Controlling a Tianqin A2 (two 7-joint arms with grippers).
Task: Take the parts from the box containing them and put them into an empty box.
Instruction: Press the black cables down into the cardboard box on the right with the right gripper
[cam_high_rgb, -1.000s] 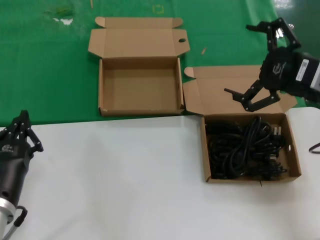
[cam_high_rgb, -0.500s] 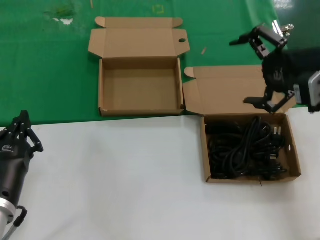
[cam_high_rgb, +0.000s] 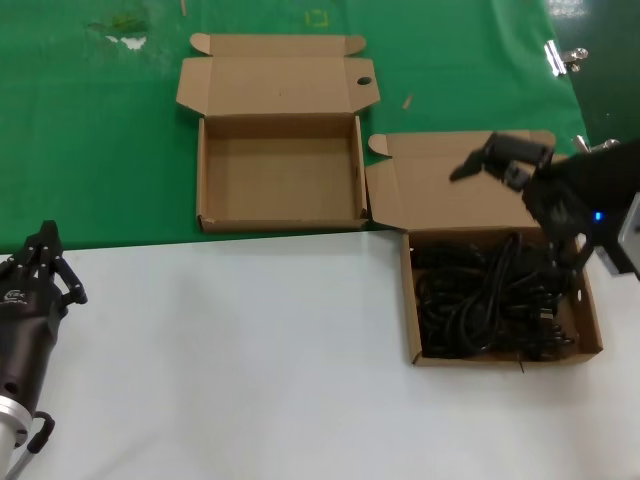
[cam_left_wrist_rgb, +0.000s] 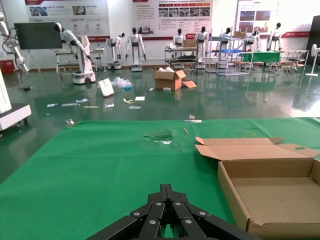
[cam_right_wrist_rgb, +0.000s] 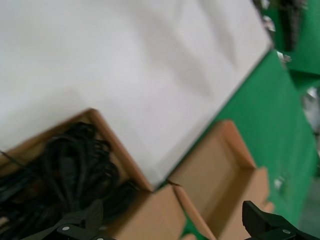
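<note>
The white table (cam_high_rgb: 250, 350) lies before me, and a green mat (cam_high_rgb: 90, 130) covers the far part of it. On the mat stands the empty box (cam_high_rgb: 280, 175), its lid folded back flat with one round hole near the corner; nothing is inside it. Just beside it, toward my right, stands the box with the cords (cam_high_rgb: 500, 295), half on the mat and half on the white table, its lid open and a little skewed. The black power cords (cam_high_rgb: 490, 300) fill this box in a tangled heap, none of them lifted out.

My right gripper (cam_high_rgb: 530, 215) hangs above the far right corner of the cord box, over the lid and the back edge. Its claw is spread wide, one finger (cam_high_rgb: 480, 160) pointing over the lid, and it holds nothing. In my right wrist view the two fingertips stand far apart, only the left one above the cords (cam_right_wrist_rgb: 60, 170).

My left gripper (cam_high_rgb: 40, 265) waits at the left edge of the white table, its fingers pressed together
</note>
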